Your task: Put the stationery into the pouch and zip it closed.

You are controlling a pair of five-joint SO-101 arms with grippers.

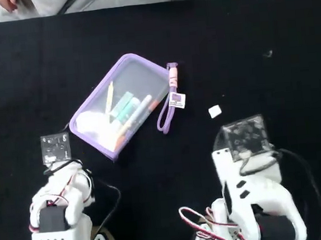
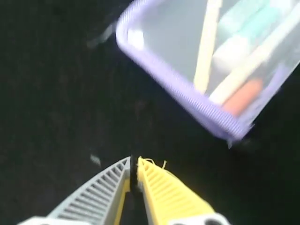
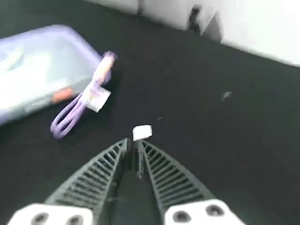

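The purple pouch [image 1: 122, 103] lies left of centre on the table [image 1: 265, 32], with pens [image 1: 132, 114] inside.
In the high view it sits just up and right of my left gripper [image 2: 133, 163] and well up and left of my right gripper [image 3: 134, 143]. Both grippers have their fingers pressed together and hold nothing.

In the lower left of the high view, the left arm [image 1: 71, 189] is white plastic with a black motor block [image 1: 51, 219], thin red and white wires [image 1: 63, 197] and a black cable [image 1: 110, 206]. The right arm [image 1: 262, 192], lower right, is white too, with red wires [image 1: 197, 218] at its base. The left gripper [image 2: 133, 164] has one grey ribbed finger [image 2: 101, 192] and one yellow finger [image 2: 164, 190]. The right gripper [image 3: 133, 143] has two dark grey ribbed fingers on a white base with round screw holes [image 3: 40, 218].
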